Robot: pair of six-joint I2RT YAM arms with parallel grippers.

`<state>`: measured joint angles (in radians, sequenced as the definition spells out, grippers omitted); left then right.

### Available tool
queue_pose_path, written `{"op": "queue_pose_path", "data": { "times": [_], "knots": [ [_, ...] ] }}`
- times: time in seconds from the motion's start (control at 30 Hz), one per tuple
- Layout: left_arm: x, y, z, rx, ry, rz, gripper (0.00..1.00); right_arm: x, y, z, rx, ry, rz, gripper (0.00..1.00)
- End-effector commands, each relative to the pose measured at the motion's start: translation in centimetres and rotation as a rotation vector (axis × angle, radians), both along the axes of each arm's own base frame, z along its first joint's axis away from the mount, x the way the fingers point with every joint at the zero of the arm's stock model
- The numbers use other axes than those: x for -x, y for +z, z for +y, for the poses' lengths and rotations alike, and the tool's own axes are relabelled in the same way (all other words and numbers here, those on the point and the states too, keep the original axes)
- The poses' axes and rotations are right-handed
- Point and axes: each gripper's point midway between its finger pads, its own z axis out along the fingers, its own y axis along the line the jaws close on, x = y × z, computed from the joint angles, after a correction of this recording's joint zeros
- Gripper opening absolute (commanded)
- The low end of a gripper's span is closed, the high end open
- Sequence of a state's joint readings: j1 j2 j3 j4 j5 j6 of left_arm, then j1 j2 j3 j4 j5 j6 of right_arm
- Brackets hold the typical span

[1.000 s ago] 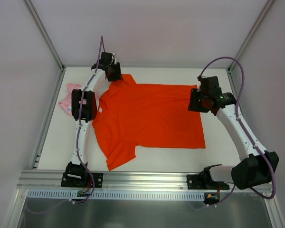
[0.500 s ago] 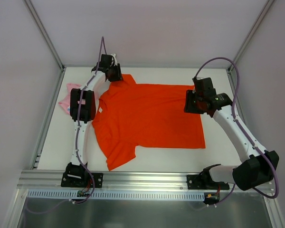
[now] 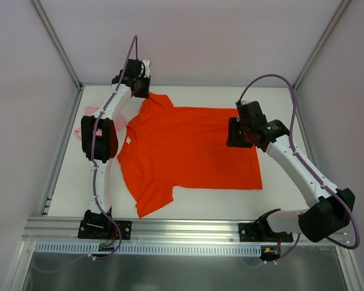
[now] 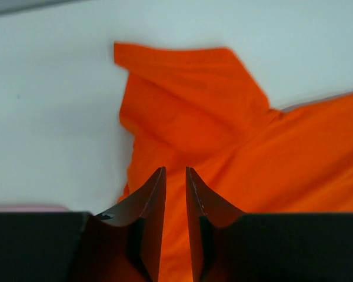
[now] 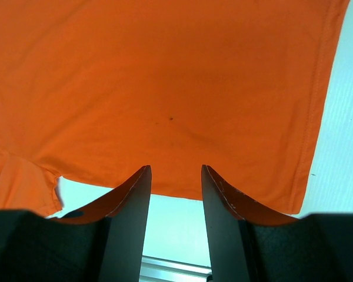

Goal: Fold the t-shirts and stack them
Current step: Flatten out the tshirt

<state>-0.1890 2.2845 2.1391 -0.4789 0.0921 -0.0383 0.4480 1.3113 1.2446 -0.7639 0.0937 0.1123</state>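
The orange-red t-shirt (image 3: 188,151) lies spread flat on the white table, collar to the left and hem to the right. Its far sleeve (image 4: 188,88) shows flat in the left wrist view. My left gripper (image 3: 141,90) hovers above that sleeve at the back left; its jaws (image 4: 175,170) stand a narrow gap apart with nothing between them. My right gripper (image 3: 233,133) hangs over the shirt's right part near the hem, open and empty (image 5: 175,167), with the cloth (image 5: 165,76) below it. The pale pink t-shirt (image 3: 85,129) lies bunched at the far left, mostly hidden behind the left arm.
White walls and slanted metal posts (image 3: 57,45) enclose the table (image 3: 279,182) at the back and sides. A metal rail (image 3: 182,229) with both arm bases runs along the near edge. The right arm's cable (image 3: 273,79) loops above its wrist.
My left gripper has drawn back and up from the far sleeve while its jaws narrowed. My right gripper has slid left, from the shirt's right edge to over the cloth.
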Motion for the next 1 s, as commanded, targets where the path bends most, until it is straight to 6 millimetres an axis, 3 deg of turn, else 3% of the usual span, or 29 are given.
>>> {"op": "queue_pose_path", "data": {
  "times": [0.0, 0.1, 0.37, 0.5, 0.57, 0.7, 0.97],
  "knots": [
    [2.5, -1.8, 2.0, -0.137, -0.028, 0.086, 0.19, -0.6, 1.8, 1.2, -0.030, -0.003, -0.056, 0.43],
    [2.5, -2.6, 1.7, -0.134, -0.051, 0.094, 0.15, -0.4, 1.6, 1.6, -0.021, 0.002, -0.057, 0.43],
    [1.0, -5.4, 1.0, -0.116, -0.075, 0.118, 0.28, 0.0, 1.0, 1.9, 0.007, 0.015, -0.038, 0.44],
    [1.2, -7.0, 0.9, -0.116, -0.088, 0.164, 0.27, 0.1, 1.1, 1.7, 0.022, 0.015, -0.039, 0.44],
    [0.8, -6.9, 0.8, -0.110, -0.092, 0.156, 0.20, 0.0, 1.2, 1.8, 0.024, 0.014, -0.038, 0.44],
    [0.6, -6.9, 1.1, -0.126, -0.083, 0.160, 0.15, -0.5, 1.5, 2.1, 0.030, 0.018, -0.037, 0.44],
    [-0.5, -7.1, 1.7, -0.187, -0.087, 0.143, 0.21, -1.5, 2.3, 2.9, 0.033, 0.034, -0.042, 0.44]
  ]
}}
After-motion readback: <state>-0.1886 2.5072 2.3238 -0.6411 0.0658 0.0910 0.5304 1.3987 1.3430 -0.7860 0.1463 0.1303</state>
